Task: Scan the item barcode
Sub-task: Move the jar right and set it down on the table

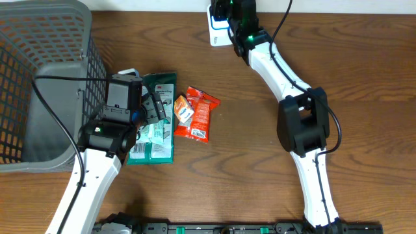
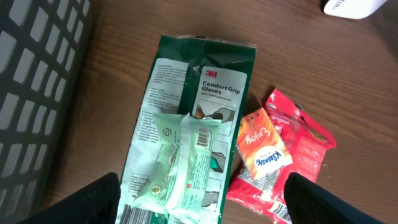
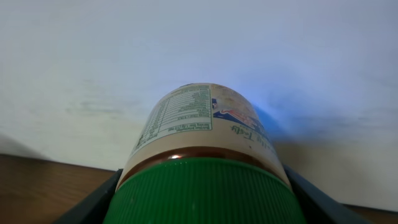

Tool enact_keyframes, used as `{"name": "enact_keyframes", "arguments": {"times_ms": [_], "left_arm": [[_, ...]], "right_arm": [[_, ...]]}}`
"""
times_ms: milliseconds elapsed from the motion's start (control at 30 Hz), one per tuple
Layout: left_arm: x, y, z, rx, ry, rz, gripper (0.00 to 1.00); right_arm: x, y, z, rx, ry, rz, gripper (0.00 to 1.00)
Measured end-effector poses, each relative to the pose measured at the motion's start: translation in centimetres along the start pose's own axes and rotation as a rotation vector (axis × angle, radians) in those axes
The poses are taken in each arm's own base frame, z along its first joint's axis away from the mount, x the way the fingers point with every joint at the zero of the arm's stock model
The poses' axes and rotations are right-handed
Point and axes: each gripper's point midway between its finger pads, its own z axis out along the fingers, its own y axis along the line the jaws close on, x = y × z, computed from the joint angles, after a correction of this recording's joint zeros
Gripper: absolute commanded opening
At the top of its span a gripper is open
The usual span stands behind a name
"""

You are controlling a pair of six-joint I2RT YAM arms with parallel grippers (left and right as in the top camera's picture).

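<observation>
We're gripping the jar [image 3: 199, 124] in R tool [image 3: 202, 202], lid toward wrist, long axis pointing past the scanner [image 1: 218, 34], just in front of it. L tool [image 2: 205, 208] is hanging wide, empty, well apart from scanner, over gloves pkt [image 2: 186, 118].

The table [image 1: 364, 78] is brown wood with a visible grain and a dull sheen, and the basket [image 1: 39, 39] at its ten o'clock is a matt grey plastic lattice. The green glove packet [image 2: 205, 81] and, at its four o'clock, the red packet [image 2: 305, 143] are glossy, crinkled plastic film. The jar [image 3: 199, 118] has a smooth, paper-like label and a ribbed green plastic lid [image 3: 205, 193].
</observation>
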Motion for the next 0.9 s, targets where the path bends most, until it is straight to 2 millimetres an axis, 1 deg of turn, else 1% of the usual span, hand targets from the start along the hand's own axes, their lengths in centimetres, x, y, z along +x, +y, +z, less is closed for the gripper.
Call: {"name": "enact_keyframes", "arguments": {"times_ms": [167, 300, 400, 467, 533, 600, 633, 667, 700, 767, 800, 833, 867, 900], "left_arm": [[0.0, 0.0, 0.0, 0.0, 0.0, 0.0, 0.84], [0.0, 0.0, 0.0, 0.0, 0.0, 0.0, 0.84], [0.0, 0.0, 0.0, 0.0, 0.0, 0.0, 0.84], [0.0, 0.0, 0.0, 0.0, 0.0, 0.0, 0.84], [0.0, 0.0, 0.0, 0.001, -0.002, 0.0, 0.84], [0.0, 0.0, 0.0, 0.0, 0.0, 0.0, 0.84], [0.0, 0.0, 0.0, 0.0, -0.001, -0.001, 0.84], [0.0, 0.0, 0.0, 0.0, 0.0, 0.0, 0.84], [0.0, 0.0, 0.0, 0.0, 0.0, 0.0, 0.83], [0.0, 0.0, 0.0, 0.0, 0.0, 0.0, 0.84], [0.0, 0.0, 0.0, 0.001, 0.0, 0.0, 0.84], [0.0, 0.0, 0.0, 0.0, -0.001, 0.0, 0.84], [0.0, 0.0, 0.0, 0.0, 0.0, 0.0, 0.84], [0.0, 0.0, 0.0, 0.0, 0.0, 0.0, 0.84]], "right_arm": [[1.1, 0.3, 0.4, -0.019, 0.016, 0.059, 0.01], [0.7, 0.4, 0.5, -0.03, -0.002, 0.08, 0.01], [0.9, 0.4, 0.5, -0.044, 0.008, 0.077, 0.01], [1.3, 0.2, 0.2, -0.054, 0.055, 0.071, 0.01], [1.6, -0.1, -1.0, -0.048, 0.135, 0.072, 0.01], [0.5, -0.3, -2.9, -0.051, 0.193, 0.075, 0.01], [-0.1, -0.2, -4.5, -0.049, 0.244, 0.078, 0.01], [-1.1, -0.4, -6.4, -0.044, 0.286, 0.082, 0.01], [-2.7, -0.3, -8.6, -0.044, 0.311, 0.085, 0.01], [-6.3, -0.3, -13.6, -0.035, 0.342, 0.089, 0.01], [-7.6, -0.4, -16.1, -0.03, 0.362, 0.093, 0.01], [-8.8, -0.9, -18.8, -0.017, 0.382, 0.096, 0.01], [-9.8, -1.8, -21.7, 0.003, 0.41, 0.097, 0.01], [-10.2, -2.2, -22.9, 0.013, 0.417, 0.096, 0.01]]}}
